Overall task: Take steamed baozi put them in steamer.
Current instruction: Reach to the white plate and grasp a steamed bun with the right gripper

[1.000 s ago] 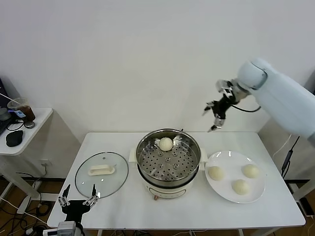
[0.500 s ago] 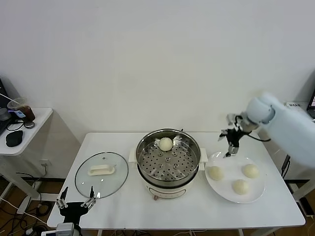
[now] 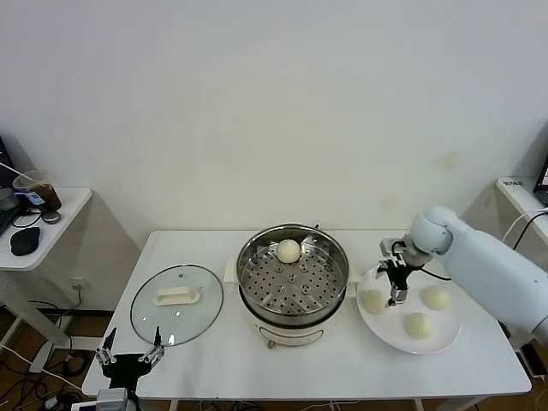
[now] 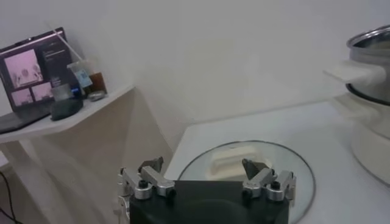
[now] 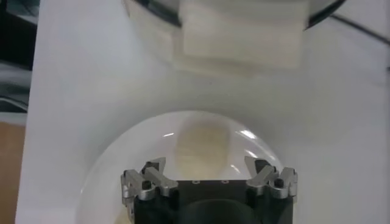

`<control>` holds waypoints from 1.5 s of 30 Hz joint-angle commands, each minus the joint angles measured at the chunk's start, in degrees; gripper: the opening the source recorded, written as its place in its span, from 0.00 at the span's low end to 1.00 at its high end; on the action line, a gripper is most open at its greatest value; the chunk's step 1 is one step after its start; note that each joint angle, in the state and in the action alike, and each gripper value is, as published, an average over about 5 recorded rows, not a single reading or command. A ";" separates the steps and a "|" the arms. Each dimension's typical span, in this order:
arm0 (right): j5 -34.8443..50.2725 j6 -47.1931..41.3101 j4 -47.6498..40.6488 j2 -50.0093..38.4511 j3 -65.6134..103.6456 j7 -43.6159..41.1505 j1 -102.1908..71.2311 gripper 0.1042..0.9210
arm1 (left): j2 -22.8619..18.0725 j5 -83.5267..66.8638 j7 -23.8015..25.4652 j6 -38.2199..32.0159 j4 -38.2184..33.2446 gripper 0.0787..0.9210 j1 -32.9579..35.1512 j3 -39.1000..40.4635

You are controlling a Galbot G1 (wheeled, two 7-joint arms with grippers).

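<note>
1. Head view: right pincer (image 3: 393, 276) spread wide, just above a baozi (image 3: 373, 300) on the plate (image 3: 445, 332); steamer (image 3: 292, 282) beside it holds one.
2. Left wrist view: left pincer (image 4: 206, 180) wide, empty, glass lid (image 4: 301, 176) just beyond.
3. Right wrist view: a bun lies on the plate just beyond the spread fingers (image 5: 269, 177).

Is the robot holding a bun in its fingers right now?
No, nothing is held. The right gripper hangs open just above a bun on the plate. The left gripper waits open by the glass lid.
</note>
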 commanded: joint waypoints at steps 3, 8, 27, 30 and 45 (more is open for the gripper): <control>-4.91 0.03 -2.16 2.18 2.06 1.26 -3.70 0.88 | 0.12 -0.04 0.04 0.05 0.46 0.88 -0.18 -0.05; -5.44 -0.14 -3.07 3.10 2.38 1.97 -4.16 0.88 | 0.09 -0.03 0.02 0.04 0.64 0.88 -0.16 -0.07; -6.21 -1.33 -4.72 4.33 3.24 5.59 -5.79 0.88 | 0.12 0.03 0.36 0.16 0.85 0.88 -0.33 -0.26; -6.12 -1.46 -4.82 4.49 3.37 6.24 -5.92 0.88 | 0.13 0.03 0.38 0.18 0.86 0.88 -0.37 -0.26; -3.63 -2.33 -4.50 4.55 3.40 4.93 -5.81 0.62 | 0.02 0.10 0.39 0.20 0.87 0.88 -0.42 -0.06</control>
